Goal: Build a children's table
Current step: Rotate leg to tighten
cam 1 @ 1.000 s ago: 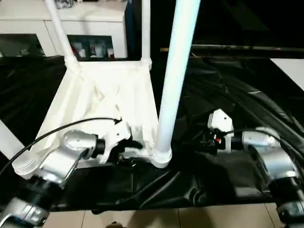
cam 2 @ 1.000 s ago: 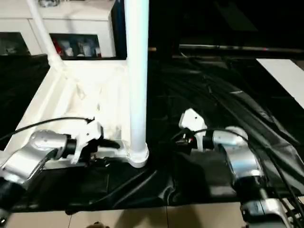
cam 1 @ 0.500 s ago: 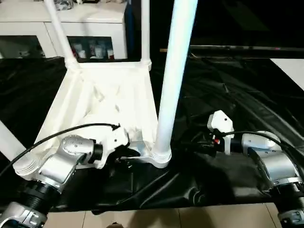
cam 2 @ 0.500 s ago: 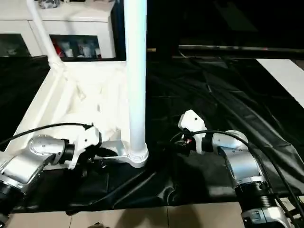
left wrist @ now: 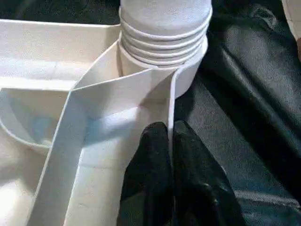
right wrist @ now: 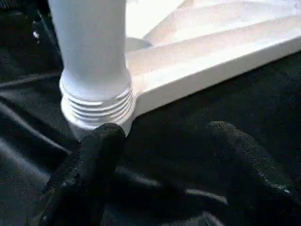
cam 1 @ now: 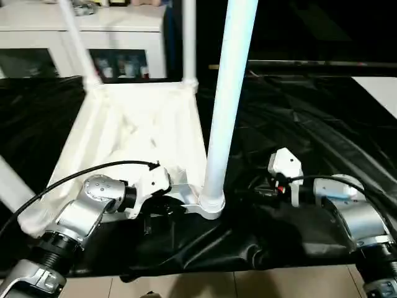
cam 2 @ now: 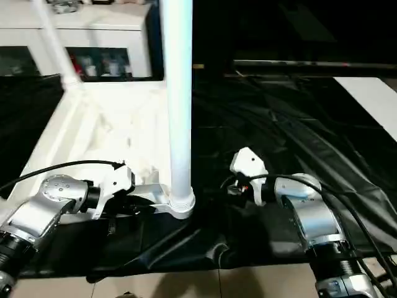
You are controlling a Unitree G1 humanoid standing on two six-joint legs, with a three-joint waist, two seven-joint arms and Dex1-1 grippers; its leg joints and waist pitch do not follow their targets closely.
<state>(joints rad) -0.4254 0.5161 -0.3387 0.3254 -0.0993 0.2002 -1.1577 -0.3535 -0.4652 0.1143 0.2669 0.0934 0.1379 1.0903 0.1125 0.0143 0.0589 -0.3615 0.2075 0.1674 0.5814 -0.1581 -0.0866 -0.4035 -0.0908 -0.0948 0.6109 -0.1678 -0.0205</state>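
Observation:
The white tabletop lies upside down on a black sheet, ribs facing up. White legs stand in its corner sockets: two far ones, one at the near left, and a thick one at the near right. My left gripper is shut on the thin rim wall just beside the near-right socket. My right gripper is open, low over the sheet. Its fingers stand right by the ribbed base of that near-right leg, and nothing is between them.
The black sheet is wrinkled and bunched under the near edge of the tabletop. A white cabinet with glass doors stands behind. Pale floor tiles show along the near edge, and a white surface lies at the far right.
My right gripper has edged left, closer to the base of the near-right leg. My left gripper stays clamped on the rim, its forearm a little lower.

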